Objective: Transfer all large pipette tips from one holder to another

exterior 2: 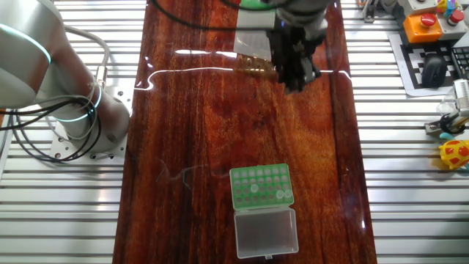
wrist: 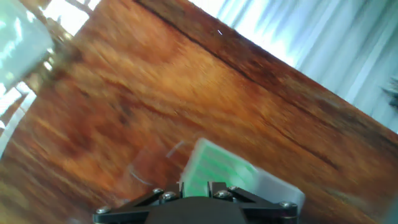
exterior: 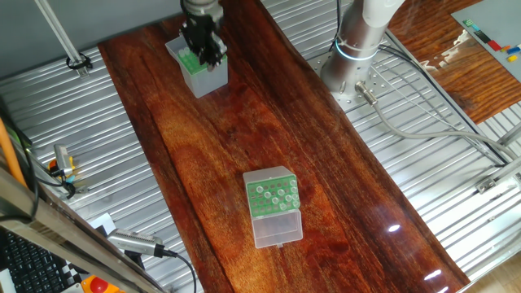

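Observation:
The low green holder (exterior: 272, 198) lies at mid-table with its clear lid (exterior: 278, 229) folded open toward the near edge. Several pale large pipette tips (exterior: 278, 194) stand in its holes. The taller translucent box (exterior: 199, 73) with a green top stands at the far end. My gripper (exterior: 207, 54) hangs high over the table between the two boxes, and in one fixed view the gripper (exterior 2: 297, 73) partly hides the taller box (exterior 2: 251, 42). The hand view is blurred: the fingertips (wrist: 186, 187) frame a narrow gap, with the green holder (wrist: 219, 167) beyond. No tip can be made out between them.
The wooden board (exterior: 244, 138) lies on ribbed metal. The arm's base (exterior: 355, 57) with cables stands at the right. Tools and cables lie along the left edge (exterior: 65, 171). A control pad and small objects (exterior 2: 432, 29) sit off the board.

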Robot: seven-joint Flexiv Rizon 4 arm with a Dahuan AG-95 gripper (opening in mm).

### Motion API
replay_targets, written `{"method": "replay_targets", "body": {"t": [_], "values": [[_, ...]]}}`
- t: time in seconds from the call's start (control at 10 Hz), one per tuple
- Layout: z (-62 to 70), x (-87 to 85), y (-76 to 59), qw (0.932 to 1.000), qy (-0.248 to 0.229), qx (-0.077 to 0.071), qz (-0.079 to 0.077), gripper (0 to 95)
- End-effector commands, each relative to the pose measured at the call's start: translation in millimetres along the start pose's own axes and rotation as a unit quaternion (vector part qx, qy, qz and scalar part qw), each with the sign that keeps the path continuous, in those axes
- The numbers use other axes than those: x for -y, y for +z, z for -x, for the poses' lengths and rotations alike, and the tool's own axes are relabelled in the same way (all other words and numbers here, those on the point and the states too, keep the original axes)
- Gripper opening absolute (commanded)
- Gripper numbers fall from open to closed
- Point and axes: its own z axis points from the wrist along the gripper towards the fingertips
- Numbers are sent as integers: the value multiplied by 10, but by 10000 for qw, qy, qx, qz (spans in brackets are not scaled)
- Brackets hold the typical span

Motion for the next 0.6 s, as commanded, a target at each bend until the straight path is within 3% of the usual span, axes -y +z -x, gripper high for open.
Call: {"method": "replay_targets", "body": {"t": [0.1,0.2,0.3,0.5,0.6], "values": [[44,-101,22,9930,-1124,109,349,190],[213,-331,86,9938,-1002,178,452,190],[440,-653,159,9952,-842,205,464,380],[751,-1218,268,9975,-503,215,440,380],[786,-1304,290,9978,-439,256,421,380]]}}
